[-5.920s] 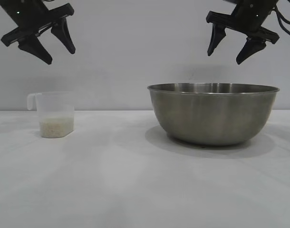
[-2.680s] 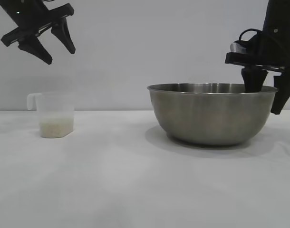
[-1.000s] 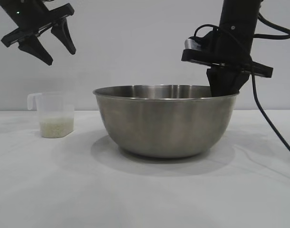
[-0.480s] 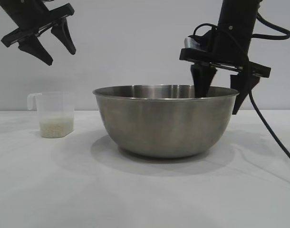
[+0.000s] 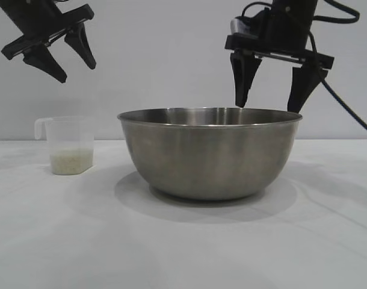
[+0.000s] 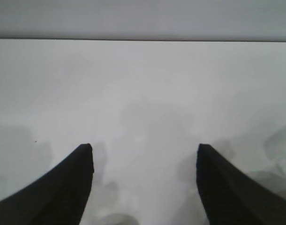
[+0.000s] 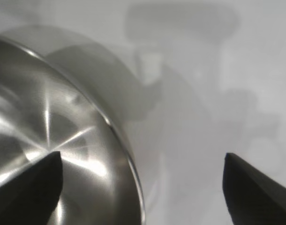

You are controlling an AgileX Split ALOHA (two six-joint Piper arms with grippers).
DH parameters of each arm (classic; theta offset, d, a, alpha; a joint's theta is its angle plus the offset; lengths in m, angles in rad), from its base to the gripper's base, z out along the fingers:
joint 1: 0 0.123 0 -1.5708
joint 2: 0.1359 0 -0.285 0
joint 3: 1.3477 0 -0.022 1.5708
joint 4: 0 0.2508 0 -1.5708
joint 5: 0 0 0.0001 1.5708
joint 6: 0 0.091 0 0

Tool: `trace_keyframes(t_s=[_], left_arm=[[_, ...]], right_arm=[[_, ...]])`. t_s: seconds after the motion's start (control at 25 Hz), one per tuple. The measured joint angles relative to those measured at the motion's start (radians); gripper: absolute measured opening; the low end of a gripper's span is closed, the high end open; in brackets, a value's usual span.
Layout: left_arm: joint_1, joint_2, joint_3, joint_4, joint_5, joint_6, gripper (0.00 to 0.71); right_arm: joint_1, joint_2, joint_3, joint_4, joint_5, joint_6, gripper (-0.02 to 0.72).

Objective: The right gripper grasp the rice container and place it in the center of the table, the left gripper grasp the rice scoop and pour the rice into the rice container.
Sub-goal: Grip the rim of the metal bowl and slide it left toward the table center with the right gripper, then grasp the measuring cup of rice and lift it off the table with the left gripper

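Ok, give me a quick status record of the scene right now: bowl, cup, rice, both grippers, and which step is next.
rice container: upright on the table, near the middle, released
rice scoop: upright on the table at the left, untouched
rice: pale layer in the scoop's bottom; none visible in the container
right gripper: open, just above the container's right rim, holding nothing
left gripper: open, empty, up above the scoop
next step: probably the left gripper going down for the scoop
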State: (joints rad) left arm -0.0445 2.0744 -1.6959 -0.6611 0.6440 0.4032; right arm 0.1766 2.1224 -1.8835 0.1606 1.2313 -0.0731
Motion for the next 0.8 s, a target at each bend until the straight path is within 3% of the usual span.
trace_keyframes(t_s=[0.12, 0.32, 0.52, 0.8], left_arm=[[0.0, 0.0, 0.0, 0.0, 0.0, 0.0, 0.399], [0.0, 0.0, 0.0, 0.0, 0.0, 0.0, 0.399], [0.0, 0.0, 0.0, 0.0, 0.0, 0.0, 0.399], [0.0, 0.0, 0.0, 0.0, -0.002, 0.0, 0.399]], right_arm=[[-0.054, -0.042, 0.0, -0.008, 0.0, 0.004, 0.564], [-0.11, -0.147, 0.039, -0.01, 0.001, 0.004, 0.568], [-0.128, -0.285, 0.162, -0.057, 0.008, 0.004, 0.568], [-0.127, -0.546, 0.363, -0.066, 0.01, 0.006, 0.568]])
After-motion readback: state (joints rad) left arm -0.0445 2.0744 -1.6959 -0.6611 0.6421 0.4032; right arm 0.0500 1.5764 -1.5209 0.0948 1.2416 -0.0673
